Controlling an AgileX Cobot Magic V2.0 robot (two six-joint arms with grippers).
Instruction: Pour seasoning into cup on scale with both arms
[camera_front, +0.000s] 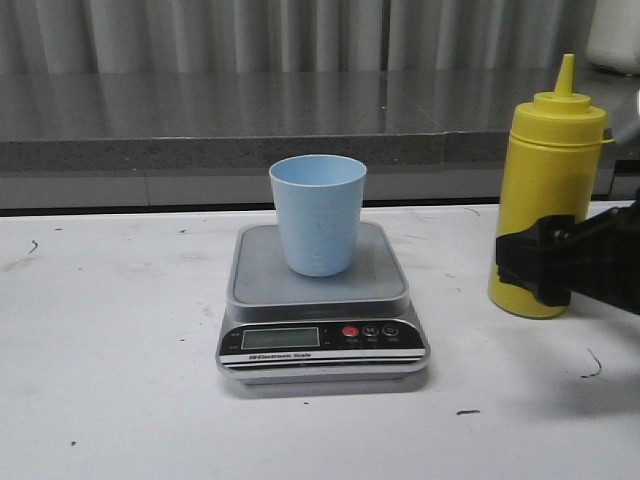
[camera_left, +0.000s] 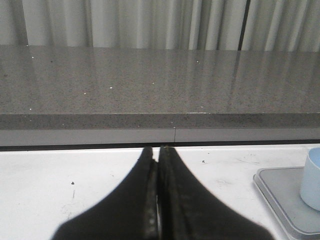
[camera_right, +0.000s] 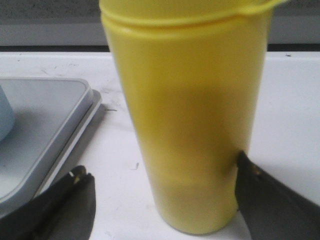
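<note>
On the left of the white table (camera_front: 110, 330), broad bare surface with a few dark specks, running back to the grey ledge (camera_front: 200, 150). There, in its wrist view only, left gripper (camera_left: 158, 155) with fingers pressed together, holding nothing, high over the tabletop, well apart from the scale (camera_front: 320, 300). In the middle, upright light blue cup (camera_front: 318, 214) centred on the platform, margin on all sides. To the right, a clear strip of table, then the yellow seasoning (camera_front: 545, 200) standing upright near the table's right edge. Around its lower body, right gripper (camera_right: 162, 195) spread wide; one finger (camera_right: 265, 200) at the bottle wall, the other clear of it.
</note>
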